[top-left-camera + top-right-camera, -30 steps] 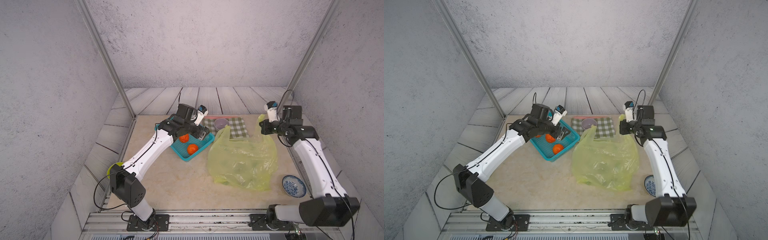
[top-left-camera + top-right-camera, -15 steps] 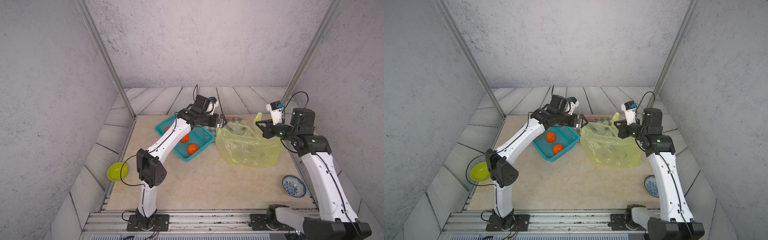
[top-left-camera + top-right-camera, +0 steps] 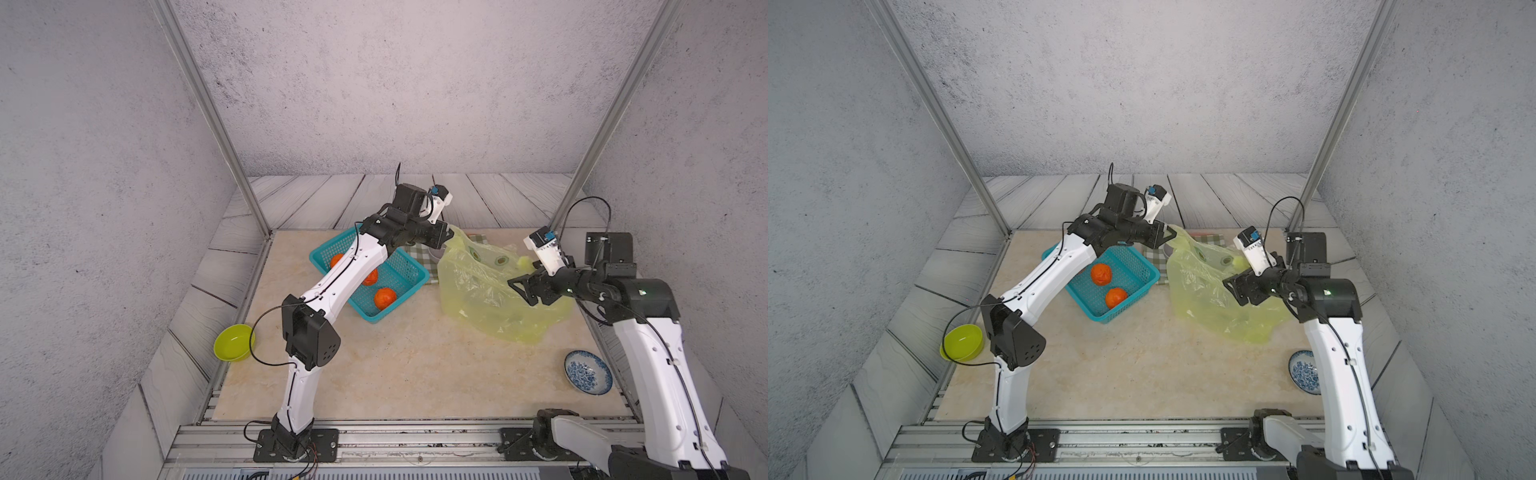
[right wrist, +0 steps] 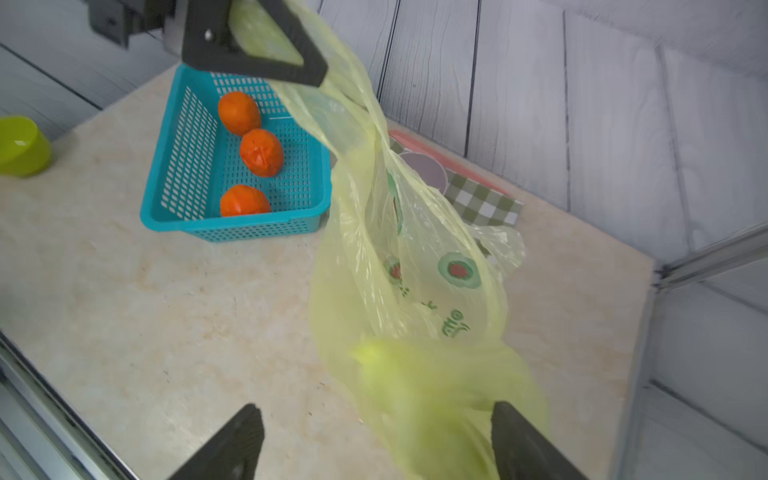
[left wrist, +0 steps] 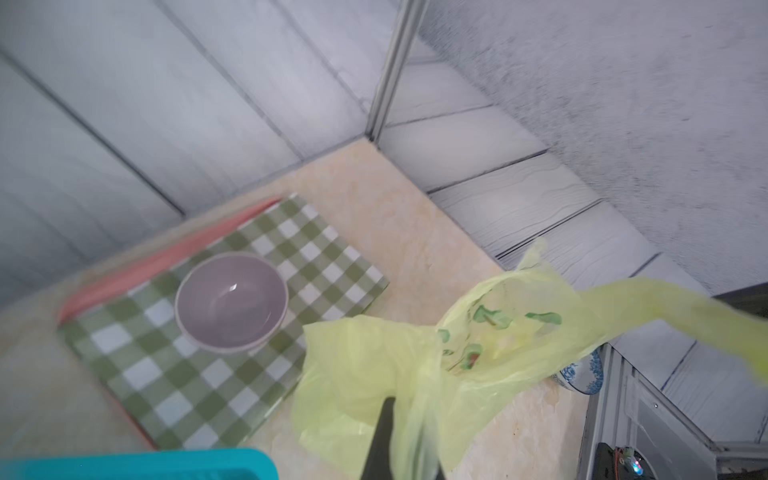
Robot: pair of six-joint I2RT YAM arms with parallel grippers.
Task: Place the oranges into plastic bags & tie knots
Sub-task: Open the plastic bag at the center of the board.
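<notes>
The thin yellow-green plastic bag (image 3: 486, 291) (image 3: 1204, 291) hangs from my left gripper over the table's right half. My left gripper (image 3: 449, 235) (image 3: 1169, 232) is shut on its upper left edge and holds that corner lifted; the film runs between its dark fingers (image 5: 384, 432). My right gripper (image 3: 521, 289) (image 4: 374, 409) stands open over the bag's right side, with blurred bag film (image 4: 436, 395) between its fingers. Three oranges (image 4: 240, 112) (image 4: 262, 151) (image 4: 244, 200) lie in the teal basket (image 4: 249, 228). In both top views my left arm hides part of them. No knots show.
The teal basket (image 3: 371, 319) sits left of the bag. Behind the bag a green checked cloth (image 5: 174, 374) carries a purple bowl (image 5: 232, 302). A lime bowl (image 3: 234, 343) sits at the left edge, a blue-patterned dish (image 3: 588, 372) at the front right.
My left gripper moved from over the basket to the bag and shut on its edge. The right gripper let go of the bag and opened, and the bag now hangs from the left one.
</notes>
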